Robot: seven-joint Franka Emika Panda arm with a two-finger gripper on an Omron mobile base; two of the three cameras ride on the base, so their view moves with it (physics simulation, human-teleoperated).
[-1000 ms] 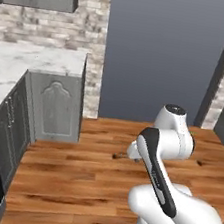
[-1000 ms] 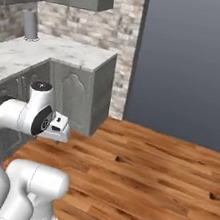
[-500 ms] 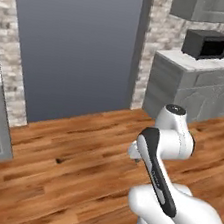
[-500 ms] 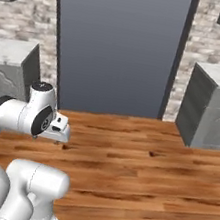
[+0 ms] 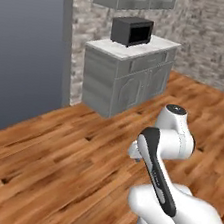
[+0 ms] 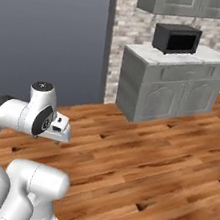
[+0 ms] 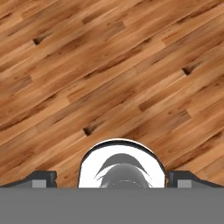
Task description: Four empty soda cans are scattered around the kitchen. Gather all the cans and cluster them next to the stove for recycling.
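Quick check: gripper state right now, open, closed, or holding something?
Gripper: open and empty, fingertips spread wide, pointing down at bare wood floor.

A black microwave (image 5: 131, 31) sits on a white marble counter (image 6: 207, 57) atop a grey panelled base cabinet (image 5: 123, 83), well ahead of the tool. Grey wall cabinets (image 6: 185, 3) hang above. A tall dark grey panel (image 6: 49, 31) stands left. Wood floor (image 7: 109, 78) lies directly beneath the tool.

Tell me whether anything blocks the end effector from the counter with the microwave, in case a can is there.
Nothing visible does. The end effector, open and empty, points at bare wood floor. Open floor runs from the robot to the grey cabinet carrying the black microwave. No soda can or stove is visible here.
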